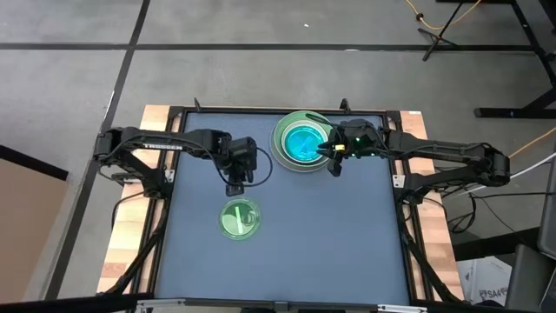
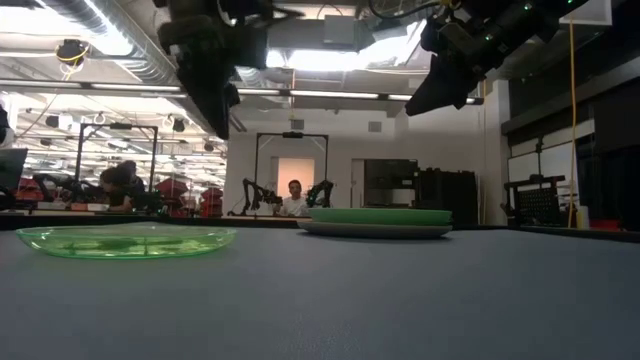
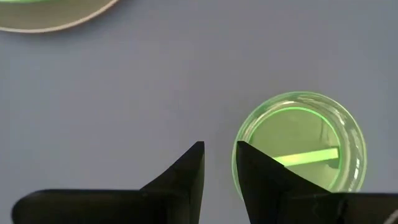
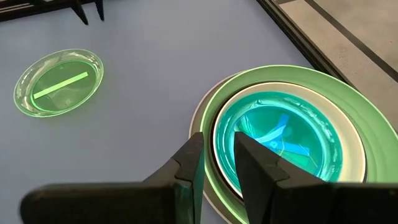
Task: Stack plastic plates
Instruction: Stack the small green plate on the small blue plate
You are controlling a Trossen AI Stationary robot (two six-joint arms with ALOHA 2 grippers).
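A stack of plates (image 1: 303, 142) sits near the table's far edge, right of centre. A large grey plate lies at the bottom with a light green one on it. Above these come a white rim and translucent blue-green plates (image 4: 286, 143). A single small translucent green plate (image 1: 239, 217) (image 3: 298, 146) lies flat on the table nearer the middle. My left gripper (image 1: 234, 188) (image 3: 219, 152) hovers just beyond that plate on its far side, open and empty. My right gripper (image 1: 334, 169) (image 4: 217, 146) hovers over the stack's near right rim, part open and empty. The black plate is hidden.
The blue-grey table top (image 1: 330, 252) is framed by a dark rail with wooden boards at both sides. In the low view both grippers (image 2: 222, 125) (image 2: 415, 105) hang well above the plates (image 2: 375, 222) (image 2: 125, 240). People sit in the room beyond the table.
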